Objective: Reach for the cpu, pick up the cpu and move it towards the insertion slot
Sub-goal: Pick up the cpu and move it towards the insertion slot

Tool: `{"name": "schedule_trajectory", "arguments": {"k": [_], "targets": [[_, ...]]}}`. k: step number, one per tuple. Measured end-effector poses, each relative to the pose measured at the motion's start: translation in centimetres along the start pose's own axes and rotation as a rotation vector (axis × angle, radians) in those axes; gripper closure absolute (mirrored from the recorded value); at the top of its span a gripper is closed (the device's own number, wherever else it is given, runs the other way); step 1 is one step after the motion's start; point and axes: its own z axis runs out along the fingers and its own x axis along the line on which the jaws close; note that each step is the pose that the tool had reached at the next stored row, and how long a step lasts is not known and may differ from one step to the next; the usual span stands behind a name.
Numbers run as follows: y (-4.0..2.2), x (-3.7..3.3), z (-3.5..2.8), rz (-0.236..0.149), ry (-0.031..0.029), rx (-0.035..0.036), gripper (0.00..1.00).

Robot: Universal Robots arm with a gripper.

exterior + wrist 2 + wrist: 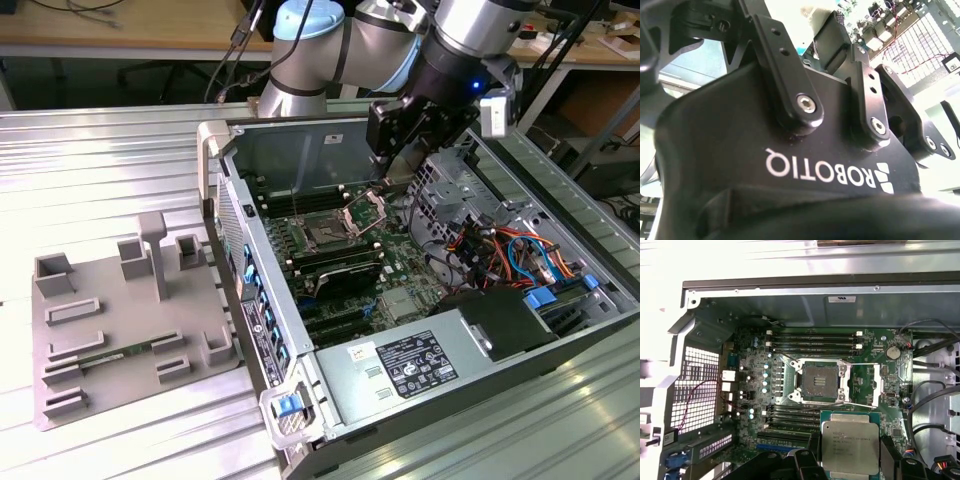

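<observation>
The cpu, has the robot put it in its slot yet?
Not yet. The picking up looks done: in the first wrist view the gripper holds the cpu between its dark fingers, inside the computer case. The insertion slot is open and empty, a little way off. The cpu has not reached it.

The cpu (850,446) has a brushed silvery metal top; the slot (820,381) is framed in shiny metal; the gripper (840,45) is matt black.

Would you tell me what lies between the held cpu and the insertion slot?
In the first wrist view, a narrow strip of the green board lies between the cpu and the insertion slot.
</observation>
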Motion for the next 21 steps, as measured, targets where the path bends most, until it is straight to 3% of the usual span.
{"name": "schedule_trajectory", "arguments": {"k": [21], "targets": [[-0.05,-0.01,0.52,0.000,0.0000,0.0000,0.45]]}}
